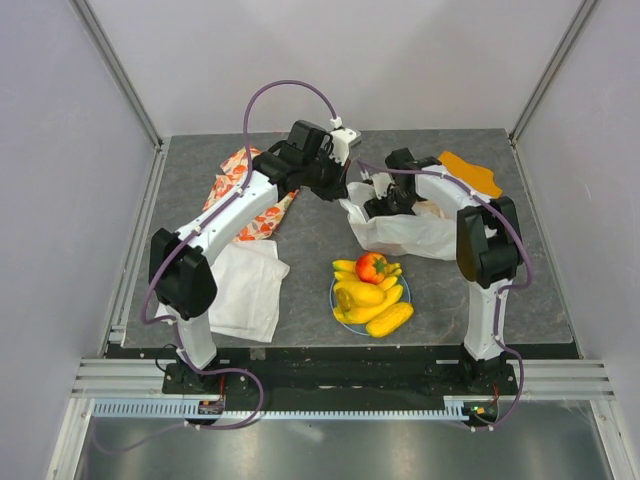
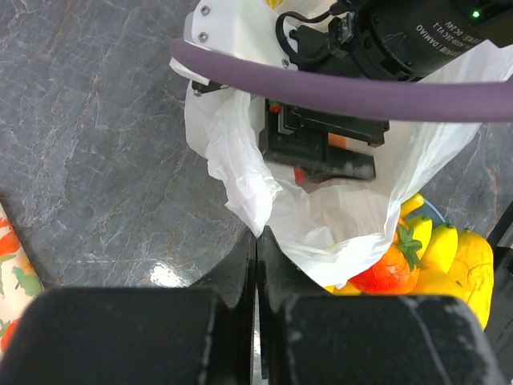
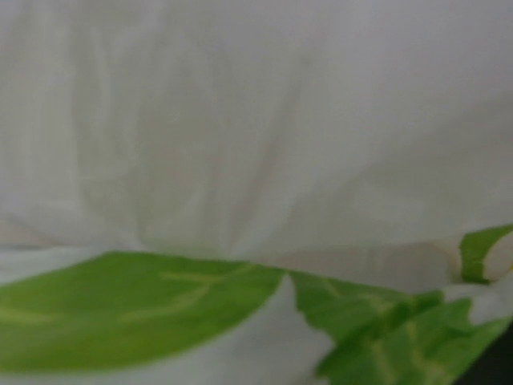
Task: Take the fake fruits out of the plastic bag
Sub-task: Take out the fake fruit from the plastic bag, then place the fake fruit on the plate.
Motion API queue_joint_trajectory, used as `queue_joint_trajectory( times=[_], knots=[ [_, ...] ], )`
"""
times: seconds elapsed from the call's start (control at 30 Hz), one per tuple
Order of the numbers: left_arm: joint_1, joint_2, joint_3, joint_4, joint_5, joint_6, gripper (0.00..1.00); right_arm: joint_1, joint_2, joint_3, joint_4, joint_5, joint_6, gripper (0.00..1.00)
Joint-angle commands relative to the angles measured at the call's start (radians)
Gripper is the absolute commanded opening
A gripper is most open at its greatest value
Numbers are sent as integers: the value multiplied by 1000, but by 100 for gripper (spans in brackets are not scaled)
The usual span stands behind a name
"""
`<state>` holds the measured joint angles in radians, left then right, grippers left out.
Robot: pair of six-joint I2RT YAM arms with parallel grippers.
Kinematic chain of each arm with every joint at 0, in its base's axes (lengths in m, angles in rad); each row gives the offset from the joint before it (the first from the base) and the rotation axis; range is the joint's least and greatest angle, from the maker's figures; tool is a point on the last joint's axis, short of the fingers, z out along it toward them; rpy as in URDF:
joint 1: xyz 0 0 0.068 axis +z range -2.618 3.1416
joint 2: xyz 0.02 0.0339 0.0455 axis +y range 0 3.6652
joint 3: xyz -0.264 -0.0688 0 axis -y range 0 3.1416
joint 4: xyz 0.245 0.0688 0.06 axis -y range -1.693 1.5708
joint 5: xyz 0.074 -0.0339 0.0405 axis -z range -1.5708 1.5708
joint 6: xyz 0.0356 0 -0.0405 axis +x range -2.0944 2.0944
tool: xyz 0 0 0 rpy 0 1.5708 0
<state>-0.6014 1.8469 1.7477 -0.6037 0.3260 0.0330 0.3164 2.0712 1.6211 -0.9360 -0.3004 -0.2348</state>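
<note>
The white plastic bag (image 1: 412, 232) lies crumpled behind the light-blue plate (image 1: 336, 300). My left gripper (image 1: 343, 192) is shut on the bag's rim (image 2: 258, 231) and holds its mouth up. My right gripper (image 1: 386, 205) reaches down into the bag mouth (image 2: 321, 148); its fingers are hidden. The right wrist view shows only white plastic (image 3: 256, 120) and blurred green leaves (image 3: 144, 313) close up. On the plate lie yellow bananas (image 1: 366, 296) and a red-orange round fruit (image 1: 372, 266). The left wrist view shows these fruits just past the bag (image 2: 385, 271).
An orange floral cloth (image 1: 232, 192) lies at the back left under my left arm. A flat white cloth (image 1: 248, 290) lies at the front left. A flat orange object (image 1: 470, 172) sits at the back right, behind my right arm.
</note>
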Motion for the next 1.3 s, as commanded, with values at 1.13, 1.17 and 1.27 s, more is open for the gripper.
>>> queue_joint_trajectory(
  times=[1.13,1.17,1.27],
  knots=[
    [17,41,205,58,-22,-1,63,134,-715,-54,-343,-290,-443,35],
    [17,17,196,56,-27,7,64,185,-733,-135,-334,-273,-463,36],
    [18,-27,148,55,-50,27,67,271,-772,-235,-342,-211,-504,36]
  ],
)
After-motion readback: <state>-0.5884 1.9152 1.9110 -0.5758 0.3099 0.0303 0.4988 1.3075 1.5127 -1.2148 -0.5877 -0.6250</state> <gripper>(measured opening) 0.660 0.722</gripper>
